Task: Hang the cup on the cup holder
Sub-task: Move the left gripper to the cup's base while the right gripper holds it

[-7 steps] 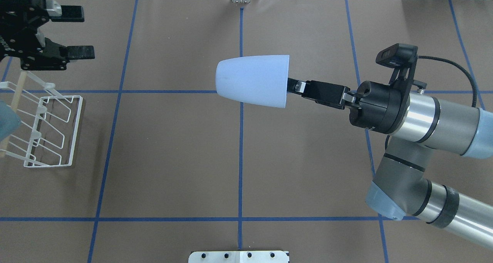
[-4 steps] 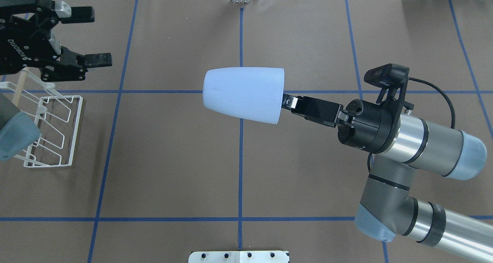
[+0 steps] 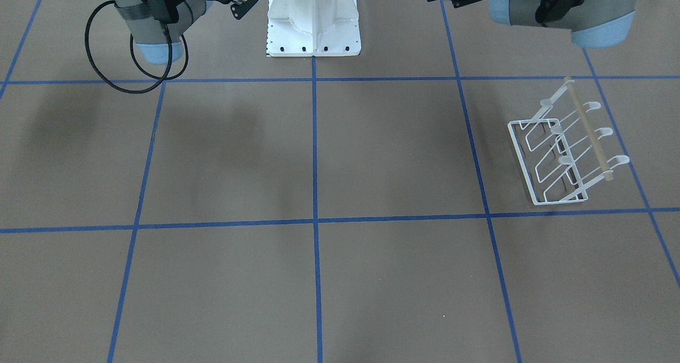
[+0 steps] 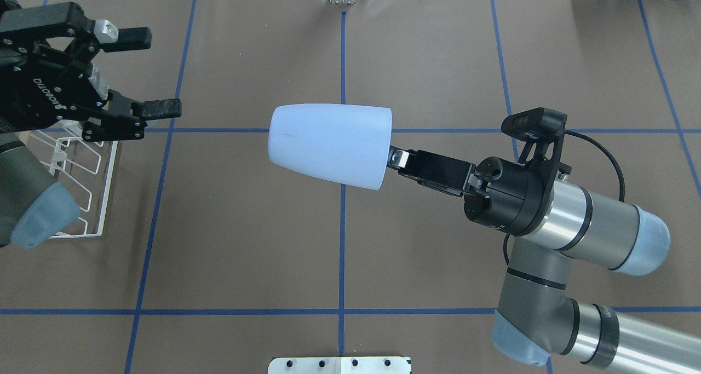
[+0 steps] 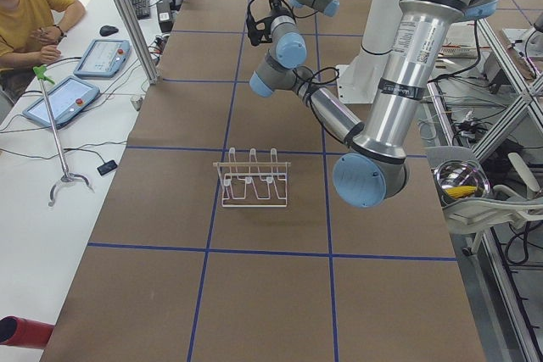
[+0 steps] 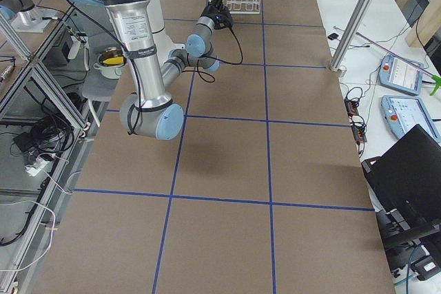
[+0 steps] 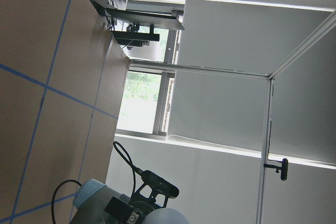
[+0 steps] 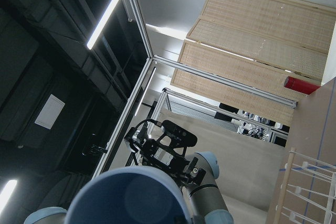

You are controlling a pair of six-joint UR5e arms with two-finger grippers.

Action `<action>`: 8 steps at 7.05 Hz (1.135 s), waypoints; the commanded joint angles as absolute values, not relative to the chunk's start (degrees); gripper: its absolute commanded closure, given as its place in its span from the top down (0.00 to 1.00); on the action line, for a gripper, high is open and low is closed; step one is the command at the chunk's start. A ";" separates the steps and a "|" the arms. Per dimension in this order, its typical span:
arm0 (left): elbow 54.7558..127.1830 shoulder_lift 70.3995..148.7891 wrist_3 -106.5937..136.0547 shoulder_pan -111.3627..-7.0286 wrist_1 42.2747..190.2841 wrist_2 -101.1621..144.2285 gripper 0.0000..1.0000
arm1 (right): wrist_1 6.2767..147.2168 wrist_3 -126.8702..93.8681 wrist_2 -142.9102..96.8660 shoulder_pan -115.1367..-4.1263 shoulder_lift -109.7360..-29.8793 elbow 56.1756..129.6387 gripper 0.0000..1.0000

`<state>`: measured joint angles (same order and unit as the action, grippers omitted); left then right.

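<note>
Overhead: we see the cup (image 4: 328, 145) lying sideways in the air just left of frame ctr, base pointing left, mouth to the right. The right claw (image 4: 395, 159) reaches in from the lower right and is clenched on the cup's rim. The left claw (image 4: 149, 72) sits upper left, fingers spread wide w/ nothing btw them, well apart from the cup. The cup holder (image 4: 109, 188) stands on the desk (image 4: 246, 242) at the left edge, partly hidden under the left arm (image 4: 22, 188).

Front-facing: we find the cup holder at mid-right on the desk, dowel bar (image 3: 588, 129) along its right side, prongs (image 3: 605, 132) w/ rounded tips. The white pedestal (image 3: 313, 23) is at top ctr.

Exterior left: cup holder at frame ctr, upright on the desk, left arm large at the right. An operator (image 5: 30, 14) in a yellow shirt sits upper left.

Exterior right: cup shows small at the top edge, held up off the desk by the right arm (image 6: 138, 32). The cup holder is just right of it in the frame; we can't tell the real gap here.

Left wrist cam: tilted view, desk at left, cup's pale base at the bottom edge w/ the right arm's camera (image 7: 160, 188) above it.

Right wrist cam: cup's body fills the bottom. Past it the left claw faces us, cup holder in the lower right corner.
</note>
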<state>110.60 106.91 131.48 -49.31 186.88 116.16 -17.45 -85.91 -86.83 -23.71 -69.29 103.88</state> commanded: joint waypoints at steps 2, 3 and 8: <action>110.83 106.96 130.70 -45.81 186.94 116.28 0.98 | -16.17 -84.91 -85.34 -23.29 -65.93 100.47 0.00; 110.92 106.96 130.61 -44.75 186.94 116.37 0.98 | -14.26 -84.73 -84.99 -23.29 -64.96 100.55 0.00; 110.92 107.14 130.60 -43.16 186.94 116.72 0.98 | -10.64 -84.64 -84.03 -23.03 -62.59 100.37 0.00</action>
